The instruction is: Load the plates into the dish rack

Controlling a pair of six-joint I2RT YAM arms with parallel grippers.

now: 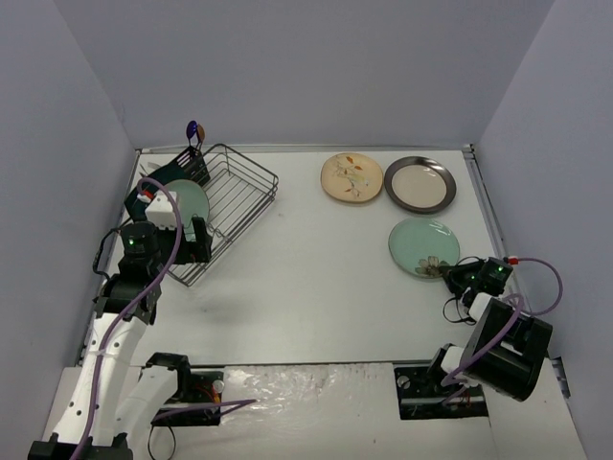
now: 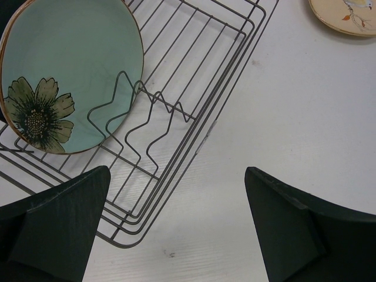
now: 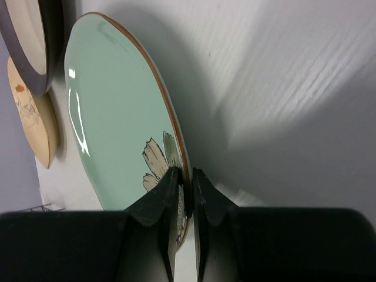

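Right gripper: clenched on the near rim of the flowered mint plate, at 4 o'clock on the table.
Left gripper: spread wide, holding nothing, over the dish rack near edge, 9 o'clock.
Racked plate: mint, flowered, leaning in the wavy dividers, 10 o'clock.
Far plates: cream floral plate and dark-rimmed beige plate just beside each other, 1 o'clock.

White links; black joints; purple cables; green LEDs; black fingers.

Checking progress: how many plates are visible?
4: one mint plate in the dish rack, cream plate and dark-rimmed plate far right, second mint plate gripped by the right end effector. Others may be hidden.
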